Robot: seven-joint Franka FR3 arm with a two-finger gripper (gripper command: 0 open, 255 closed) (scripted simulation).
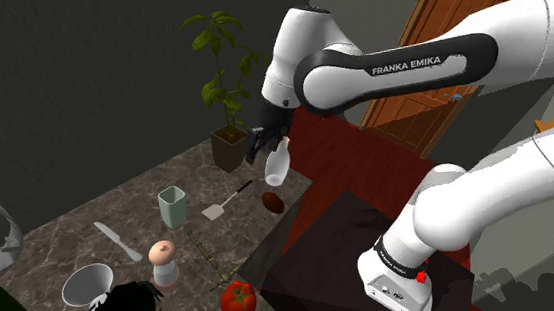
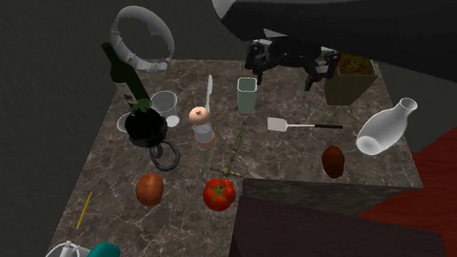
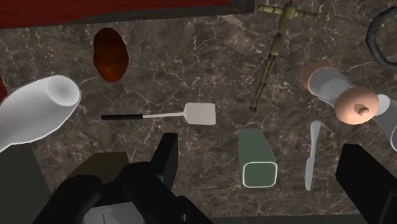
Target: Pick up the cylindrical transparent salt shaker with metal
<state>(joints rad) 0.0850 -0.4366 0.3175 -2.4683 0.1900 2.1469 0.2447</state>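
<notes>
Pincer [image 3: 259, 151], 2 fingers spread, empty. Salt shaker [image 1: 162, 263], lower left of shoulder view, stands upright. Advised: centre above it, descend clear of green cup [image 1: 172, 207], clasp body.

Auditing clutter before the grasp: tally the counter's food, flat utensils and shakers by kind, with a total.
Tomato: 1
Brown ovals: 2, the darker brown oval and the lighter brown oval
Flat utensils: 2, the spatula and the knife
Salt shaker: 1
Total: 6
</notes>
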